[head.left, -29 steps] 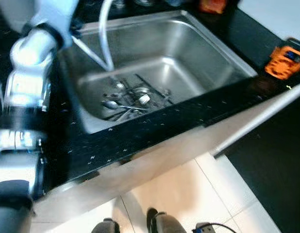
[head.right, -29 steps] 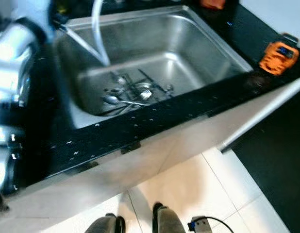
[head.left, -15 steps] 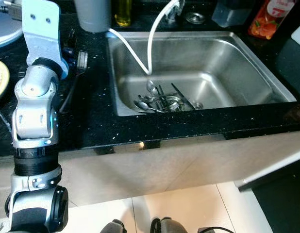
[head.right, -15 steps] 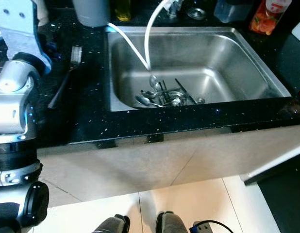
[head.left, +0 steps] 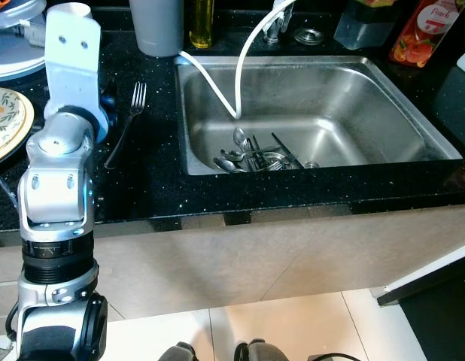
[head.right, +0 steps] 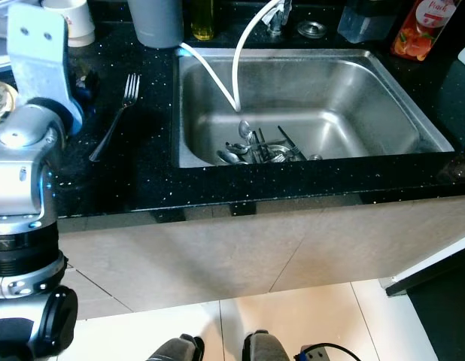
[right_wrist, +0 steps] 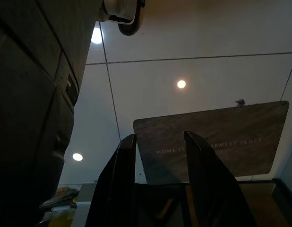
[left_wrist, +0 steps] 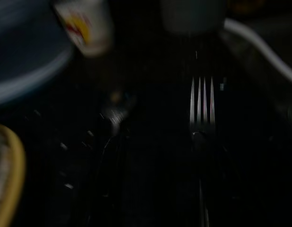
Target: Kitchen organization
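Fork (head.left: 127, 124) lies on black surface (head.left: 150, 173) just left of sink (head.left: 413, 113) rim. Right hand (right_wrist: 158, 156) narrowly parted, empty; left hand's state unclear. Camera swung left since 1.0 s ago.

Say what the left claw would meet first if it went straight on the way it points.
Probably the grey container at the back of the black counter; it sits ahead in the dark, blurred left wrist view, so depth is unclear.

One fork (head.left: 127, 124), two bottles (head.left: 418, 34)
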Available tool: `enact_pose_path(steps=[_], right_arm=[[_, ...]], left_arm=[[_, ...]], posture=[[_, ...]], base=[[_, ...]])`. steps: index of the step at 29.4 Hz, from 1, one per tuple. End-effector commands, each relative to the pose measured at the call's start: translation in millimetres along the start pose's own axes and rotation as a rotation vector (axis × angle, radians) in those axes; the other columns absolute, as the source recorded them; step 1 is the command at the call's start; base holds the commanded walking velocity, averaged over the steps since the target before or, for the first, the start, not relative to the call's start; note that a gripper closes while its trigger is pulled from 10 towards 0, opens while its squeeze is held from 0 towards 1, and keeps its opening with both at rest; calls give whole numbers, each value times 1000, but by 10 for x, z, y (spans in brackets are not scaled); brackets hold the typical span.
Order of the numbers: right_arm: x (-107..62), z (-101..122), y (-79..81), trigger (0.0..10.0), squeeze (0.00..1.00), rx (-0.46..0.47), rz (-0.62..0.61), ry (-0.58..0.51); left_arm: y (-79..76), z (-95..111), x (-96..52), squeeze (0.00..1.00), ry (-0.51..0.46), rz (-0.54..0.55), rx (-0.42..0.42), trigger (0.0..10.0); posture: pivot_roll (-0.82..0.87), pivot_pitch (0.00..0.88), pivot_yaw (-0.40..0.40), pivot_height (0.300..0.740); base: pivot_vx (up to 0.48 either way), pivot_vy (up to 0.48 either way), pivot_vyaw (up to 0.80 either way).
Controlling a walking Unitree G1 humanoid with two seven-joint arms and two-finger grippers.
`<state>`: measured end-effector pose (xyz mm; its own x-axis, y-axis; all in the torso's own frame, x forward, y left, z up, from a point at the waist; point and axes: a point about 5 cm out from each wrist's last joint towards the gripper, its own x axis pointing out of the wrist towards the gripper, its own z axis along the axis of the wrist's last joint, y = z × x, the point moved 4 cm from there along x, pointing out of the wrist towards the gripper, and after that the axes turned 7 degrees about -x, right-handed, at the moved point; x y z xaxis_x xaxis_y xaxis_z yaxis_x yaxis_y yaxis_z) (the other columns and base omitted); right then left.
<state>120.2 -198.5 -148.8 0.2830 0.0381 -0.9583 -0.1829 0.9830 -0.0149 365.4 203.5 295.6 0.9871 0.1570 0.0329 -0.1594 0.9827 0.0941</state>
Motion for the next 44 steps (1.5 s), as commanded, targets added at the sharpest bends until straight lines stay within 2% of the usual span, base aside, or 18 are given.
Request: enact_pose_path(steps=[1,6,9,21,22,23,32,39,40,41,42,43,44], right_arm=[[-2,213,-27,10000,0,1,-5,-75],[-5,177,-48,10000,0,2,-14,-68],[-8,124,-61,10000,0,5,-22,-58],[-6,97,-49,10000,0,8,-24,-53],[-6,100,-53,10000,0,8,-25,-53],[-8,102,-61,10000,0,7,-28,-54],[-11,108,-86,10000,0,-2,-35,-54],[-11,121,-86,10000,0,-5,-37,-56],[-10,126,-84,10000,0,-5,-37,-57],[-9,130,-81,10000,0,-3,-37,-58],[-9,130,-81,10000,0,-3,-37,-58],[-9,133,-78,10000,0,-2,-37,-59],[-9,133,-78,10000,0,-2,-37,-59]], left_arm=[[-27,-120,10,0,61,-10,-13,10000],[-88,-170,13,0,116,-29,-32,10000],[-171,-278,-5,0,182,-61,-58,10000],[-285,-433,-47,0,275,-118,-88,10000],[-289,-492,-61,0,308,-123,-96,4706],[-275,-564,-75,0,339,-121,-107,0],[-208,-729,-111,0,404,-102,-134,0],[-203,-651,-89,0,359,-102,-137,0],[-207,-556,-64,0,309,-108,-140,0],[-204,-361,-24,0,214,-116,-170,0],[-204,-361,-24,0,214,-116,-170,0],[-191,-153,1,0,112,-123,-197,0],[-191,-153,1,0,112,-123,-197,0]], posture=[[114,135,-76,740],[100,137,-69,740],[99,138,-67,740],[93,136,-63,740],[92,133,-62,740],[93,132,-63,740],[94,126,-67,740],[95,123,-68,740],[94,125,-68,740],[93,125,-69,740],[93,125,-69,740],[93,125,-69,740],[93,125,-69,740]], base=[[0,0,0],[0,0,0],[0,0,0],[0,0,0],[0,0,0],[0,0,0],[0,0,0],[0,0,0],[0,0,0],[0,0,0],[0,0,0],[0,0,0],[0,0,0]])
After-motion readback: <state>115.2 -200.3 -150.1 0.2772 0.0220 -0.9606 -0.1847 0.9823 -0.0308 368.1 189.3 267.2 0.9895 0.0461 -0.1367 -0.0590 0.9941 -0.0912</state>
